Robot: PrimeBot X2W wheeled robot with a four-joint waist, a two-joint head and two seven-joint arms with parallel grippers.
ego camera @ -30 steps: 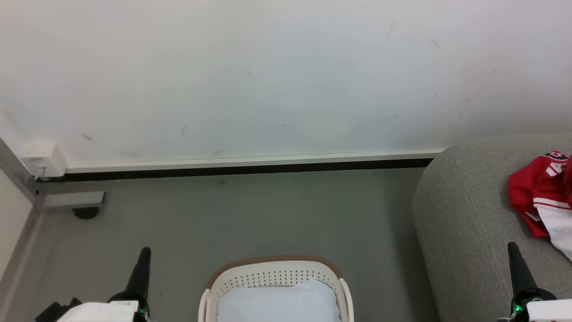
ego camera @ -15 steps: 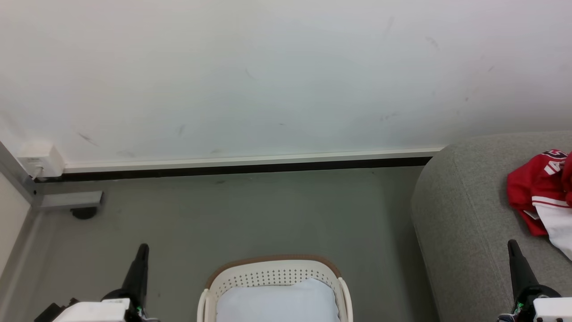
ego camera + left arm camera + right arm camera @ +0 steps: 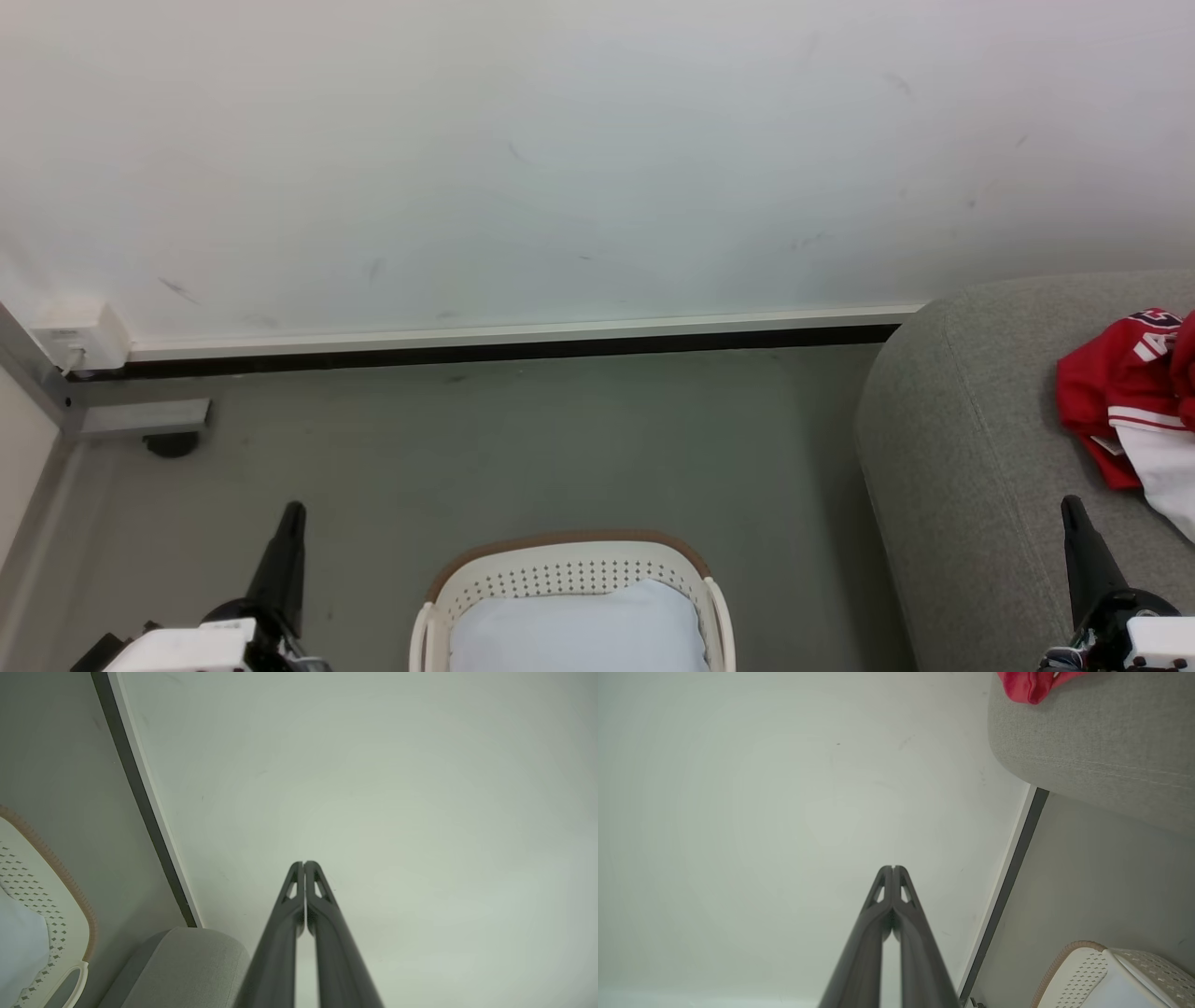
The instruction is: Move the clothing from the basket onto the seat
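The red clothing [image 3: 1125, 392] with white panels and lettering lies on the grey seat [image 3: 962, 448] at the right edge; a red fold [image 3: 1029, 686] of it shows on the seat [image 3: 1092, 746] in the right wrist view. The white perforated basket [image 3: 569, 571] with a tan rim stands on the floor at bottom centre, with a pale bluish sheet [image 3: 579, 630] inside it. My left gripper [image 3: 291, 511] is shut and empty, left of the basket. My right gripper [image 3: 1069, 504] is shut and empty in front of the seat. Both wrist views show fingers pressed together: left gripper [image 3: 304, 863], right gripper [image 3: 893, 868].
A white wall [image 3: 560, 159] with a dark baseboard [image 3: 504, 353] runs across the back. A grey metal frame with a foot [image 3: 173, 439] and a white box [image 3: 79, 336] stand at the far left. Grey floor [image 3: 523, 448] lies between basket and wall.
The whole head view has shifted slightly, so the camera moved. Both grippers sit a little higher in the picture. Clothing, basket and seat have not moved.
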